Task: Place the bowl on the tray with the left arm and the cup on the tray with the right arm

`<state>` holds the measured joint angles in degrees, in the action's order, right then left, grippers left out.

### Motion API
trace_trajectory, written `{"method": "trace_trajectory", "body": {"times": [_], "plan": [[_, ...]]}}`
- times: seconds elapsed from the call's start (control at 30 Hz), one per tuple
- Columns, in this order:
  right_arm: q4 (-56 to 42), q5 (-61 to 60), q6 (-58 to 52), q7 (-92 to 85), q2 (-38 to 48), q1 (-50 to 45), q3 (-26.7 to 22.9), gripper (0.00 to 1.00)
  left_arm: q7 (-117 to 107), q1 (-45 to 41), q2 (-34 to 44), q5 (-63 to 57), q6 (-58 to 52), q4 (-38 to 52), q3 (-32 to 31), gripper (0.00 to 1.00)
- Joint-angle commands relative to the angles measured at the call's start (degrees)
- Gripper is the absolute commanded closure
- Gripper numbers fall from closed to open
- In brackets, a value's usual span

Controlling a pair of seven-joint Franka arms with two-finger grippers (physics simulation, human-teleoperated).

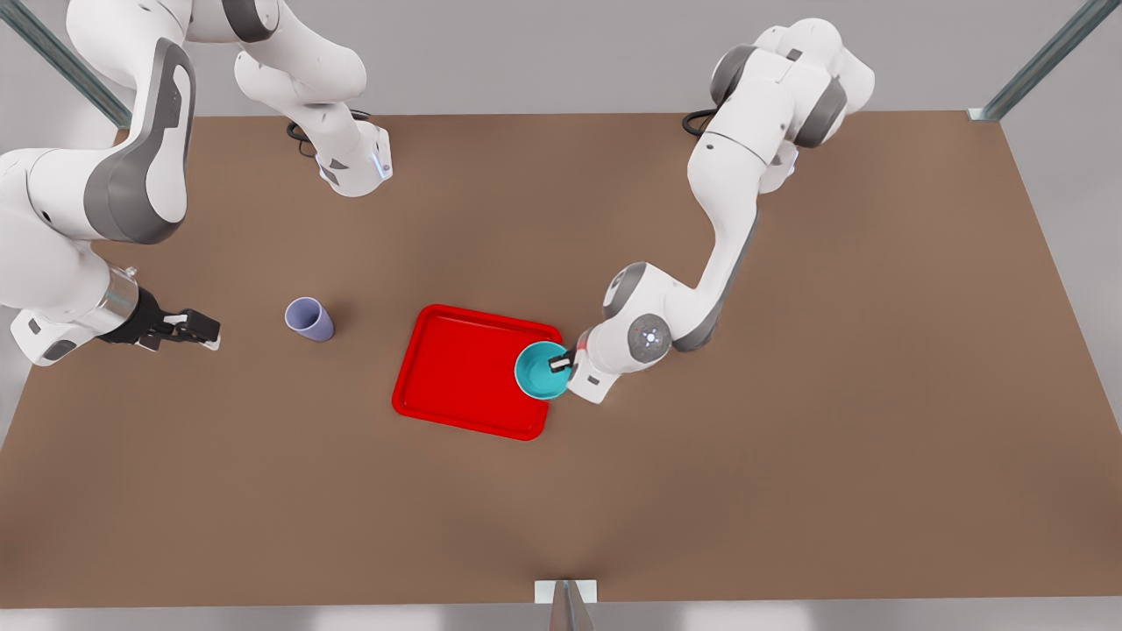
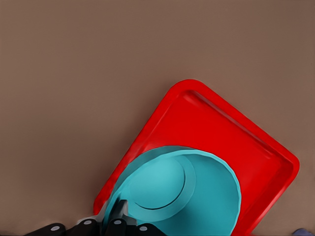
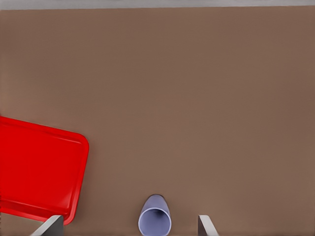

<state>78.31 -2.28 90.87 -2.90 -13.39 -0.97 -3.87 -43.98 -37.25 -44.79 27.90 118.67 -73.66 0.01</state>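
A smooth brown table (image 1: 789, 438) carries the glossy red tray (image 1: 456, 368). The left gripper (image 1: 561, 359) clamps the teal bowl (image 1: 539, 372) over the tray's right rim. The right gripper (image 1: 197, 331), fingers spread, sits left of the tapered lavender cup (image 1: 308, 317).

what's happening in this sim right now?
Two Franka arms are loading a red tray. The left gripper is shut on the teal bowl, pinching its rim and holding it over the tray's edge on the front view's right. The lavender cup stands upright on the table, off the tray. The right gripper sits beside the cup with open jaws, not touching it.
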Motion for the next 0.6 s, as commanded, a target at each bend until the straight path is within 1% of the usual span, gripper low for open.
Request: {"method": "trace_trajectory", "body": {"times": [0.0,0.07,0.23,0.37,0.4,0.43,0.57], "plan": [[0.0,0.0,0.0,0.0,-0.1,0.0,0.0,0.00,-0.1,-0.1,0.0,5.2,0.2,0.0,-0.1,0.79],[-0.1,0.0,0.0,0.0,-0.1,0.0,0.0,0.00,-1.8,-1.1,-0.6,5.2,2.6,0.0,-1.7,0.79],[1.6,0.2,2.3,-0.6,-0.1,-0.6,0.1,0.00,-3.0,-3.5,-5.0,5.1,8.7,1.4,-2.4,0.79],[1.6,0.1,3.0,-0.6,-0.8,-0.5,0.1,0.00,-2.3,-3.8,-6.5,5.0,10.6,1.4,-2.4,0.78],[1.7,0.1,2.9,-0.6,-0.8,-0.5,0.1,0.00,-1.1,-3.8,-7.1,4.9,10.6,1.4,-2.4,0.48],[1.6,0.1,2.9,-0.6,-0.6,-0.7,0.1,0.00,-0.3,-3.7,-7.0,5.1,10.6,1.4,-2.3,0.00],[1.6,0.1,3.0,-0.5,-0.7,-0.7,0.3,0.00,-0.6,-3.7,-6.4,4.4,9.9,1.4,-1.9,0.00]]}}
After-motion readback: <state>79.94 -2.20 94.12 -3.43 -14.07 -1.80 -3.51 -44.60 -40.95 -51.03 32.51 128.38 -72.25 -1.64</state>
